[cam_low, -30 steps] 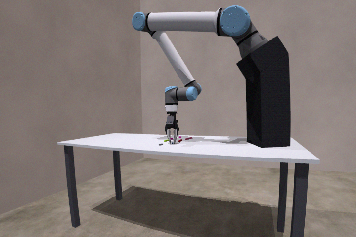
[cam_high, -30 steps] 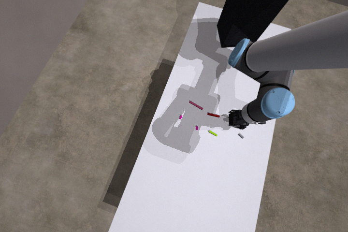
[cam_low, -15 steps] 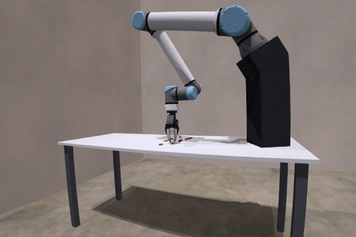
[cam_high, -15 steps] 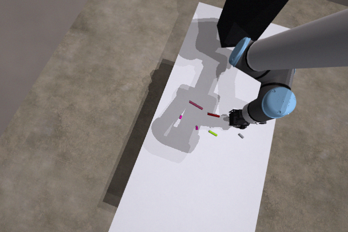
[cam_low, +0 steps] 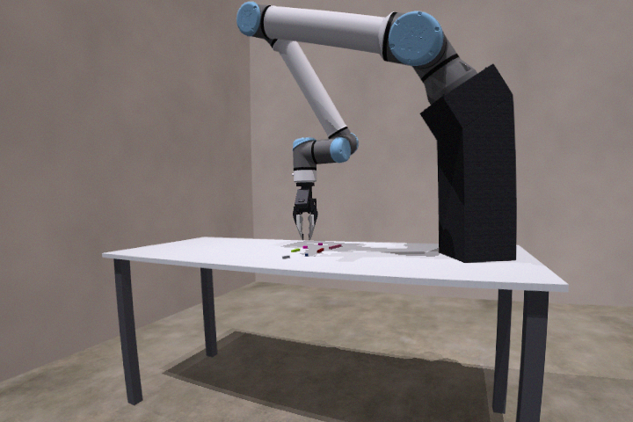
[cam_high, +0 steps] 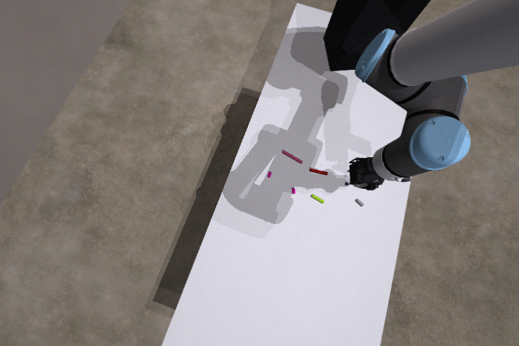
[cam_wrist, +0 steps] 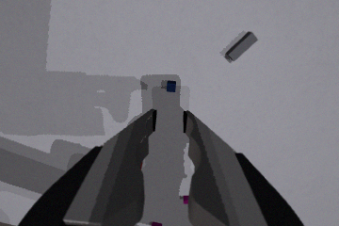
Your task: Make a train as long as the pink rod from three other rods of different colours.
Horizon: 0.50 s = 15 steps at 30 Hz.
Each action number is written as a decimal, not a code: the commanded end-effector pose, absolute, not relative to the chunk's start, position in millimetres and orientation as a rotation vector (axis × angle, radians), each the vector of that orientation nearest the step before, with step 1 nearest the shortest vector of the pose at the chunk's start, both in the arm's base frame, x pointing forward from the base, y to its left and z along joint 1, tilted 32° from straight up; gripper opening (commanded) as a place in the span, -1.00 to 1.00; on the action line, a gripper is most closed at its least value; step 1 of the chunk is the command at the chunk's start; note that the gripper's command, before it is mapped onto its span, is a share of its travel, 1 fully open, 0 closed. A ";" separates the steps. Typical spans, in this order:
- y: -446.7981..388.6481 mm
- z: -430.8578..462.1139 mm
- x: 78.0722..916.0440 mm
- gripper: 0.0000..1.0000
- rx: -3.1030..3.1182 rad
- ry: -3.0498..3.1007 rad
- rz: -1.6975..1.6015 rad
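Note:
The pink rod (cam_high: pixel 291 156) lies flat on the white table. A red rod (cam_high: pixel 318 171) lies to its right. A small blue rod (cam_high: pixel 346 184) lies on the table a short way beyond the red rod's right end, apart from it. In the wrist view the blue rod (cam_wrist: pixel 170 86) sits on the table beyond my fingertips. My gripper (cam_wrist: pixel 169 111) is slightly open and empty, and hangs above the table over the blue rod, as the exterior view shows (cam_low: pixel 304 234). Two magenta rods (cam_high: pixel 269 174) (cam_high: pixel 293 189), a lime rod (cam_high: pixel 317 198) and a grey rod (cam_high: pixel 359 202) lie apart.
The arm's black base column (cam_low: pixel 476 169) stands at the far end of the table. The grey rod (cam_wrist: pixel 240 46) lies to the upper right in the wrist view. The table's right edge is close to the gripper in the top view.

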<state>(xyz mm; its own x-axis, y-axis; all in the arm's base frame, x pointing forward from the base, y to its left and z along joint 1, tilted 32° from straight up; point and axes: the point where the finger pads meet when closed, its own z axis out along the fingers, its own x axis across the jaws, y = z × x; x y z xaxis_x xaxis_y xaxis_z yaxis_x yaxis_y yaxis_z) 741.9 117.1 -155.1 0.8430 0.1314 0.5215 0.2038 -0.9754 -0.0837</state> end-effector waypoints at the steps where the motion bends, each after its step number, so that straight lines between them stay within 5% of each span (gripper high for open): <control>1: 113.8 -139.4 733.2 -0.72 -2.884 -0.264 -0.802; 9: 112.0 -130.7 728.1 -0.72 -2.884 -0.264 -0.802; 10: 112.0 -130.7 728.1 1.00 -2.884 -0.264 -0.802; 15: 112.0 -130.7 728.1 1.00 -2.884 -0.264 -0.802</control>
